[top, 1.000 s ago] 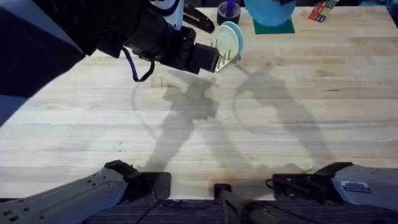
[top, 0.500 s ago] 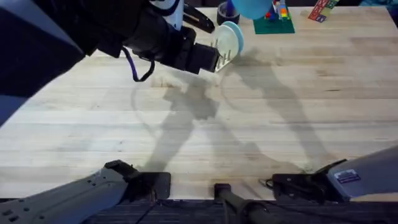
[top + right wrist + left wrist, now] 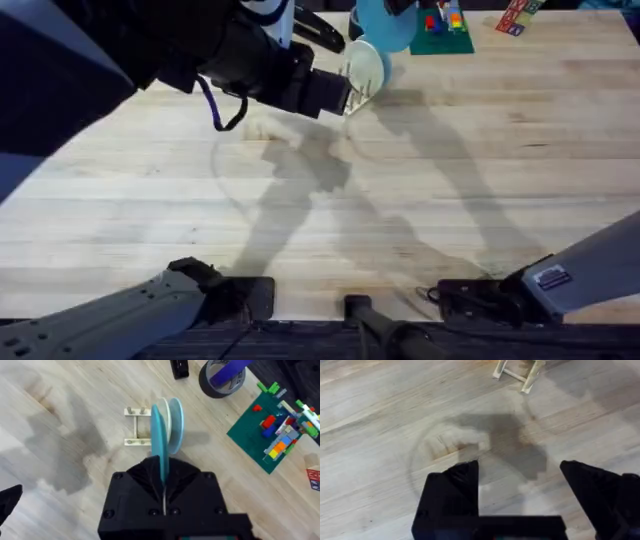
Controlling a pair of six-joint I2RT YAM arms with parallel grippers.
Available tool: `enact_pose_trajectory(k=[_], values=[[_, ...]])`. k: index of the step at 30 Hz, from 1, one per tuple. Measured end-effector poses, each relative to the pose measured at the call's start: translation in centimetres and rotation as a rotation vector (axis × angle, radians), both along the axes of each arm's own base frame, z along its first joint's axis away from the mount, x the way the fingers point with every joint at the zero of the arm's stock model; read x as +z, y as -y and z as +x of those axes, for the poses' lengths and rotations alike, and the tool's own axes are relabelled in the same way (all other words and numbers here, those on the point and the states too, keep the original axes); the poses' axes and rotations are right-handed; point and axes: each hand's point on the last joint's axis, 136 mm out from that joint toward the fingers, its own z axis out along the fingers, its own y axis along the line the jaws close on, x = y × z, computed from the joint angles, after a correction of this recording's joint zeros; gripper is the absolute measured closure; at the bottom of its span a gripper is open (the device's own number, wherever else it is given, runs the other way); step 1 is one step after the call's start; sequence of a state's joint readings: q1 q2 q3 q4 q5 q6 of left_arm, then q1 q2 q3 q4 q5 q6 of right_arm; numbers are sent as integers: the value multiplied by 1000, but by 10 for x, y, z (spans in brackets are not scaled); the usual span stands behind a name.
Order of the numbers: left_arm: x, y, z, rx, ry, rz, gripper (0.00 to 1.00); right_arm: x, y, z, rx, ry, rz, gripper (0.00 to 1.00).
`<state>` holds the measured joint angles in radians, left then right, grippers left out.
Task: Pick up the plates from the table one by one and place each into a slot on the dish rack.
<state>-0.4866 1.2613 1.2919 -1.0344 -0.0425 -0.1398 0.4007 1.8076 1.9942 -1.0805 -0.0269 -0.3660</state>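
My right gripper [image 3: 162, 477] is shut on the rim of a teal plate [image 3: 159, 442], held upright and edge-on just above the dish rack [image 3: 135, 427]. In the overhead view the teal plate [image 3: 383, 24] hangs at the far edge of the table [image 3: 450, 190], just right of the rack [image 3: 362, 92]. Two plates stand in the rack's slots: a cream one [image 3: 165, 415] and a pale blue one [image 3: 176, 422]. My left gripper [image 3: 520, 485] hovers open over bare wood close to the rack's feet [image 3: 517, 372], holding nothing.
A green brick baseplate [image 3: 440, 38] with coloured bricks lies at the far edge, right of the rack. Behind the rack are a dark tape roll [image 3: 222, 375] and a small black object [image 3: 179, 367]. My left arm [image 3: 200, 50] looms large over the rack's left side.
The teal plate has moved left along the far edge, from over the green baseplate to beside the rack. The left arm has stayed in place.
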Motion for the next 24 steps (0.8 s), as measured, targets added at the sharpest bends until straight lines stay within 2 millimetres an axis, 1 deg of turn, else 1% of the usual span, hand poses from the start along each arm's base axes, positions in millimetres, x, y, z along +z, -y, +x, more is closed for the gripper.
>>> enact_pose_trajectory(k=[8, 14, 24], values=[[0, 0, 0, 0, 0, 0, 6, 0, 0, -1, -10, -9, 9, 973], [0, 0, 0, 0, 0, 0, 6, -6, -1, -5, -16, -41, 17, 973], [0, 0, 0, 0, 0, 1, 6, -37, -12, 1, -3, -130, 25, 973]])
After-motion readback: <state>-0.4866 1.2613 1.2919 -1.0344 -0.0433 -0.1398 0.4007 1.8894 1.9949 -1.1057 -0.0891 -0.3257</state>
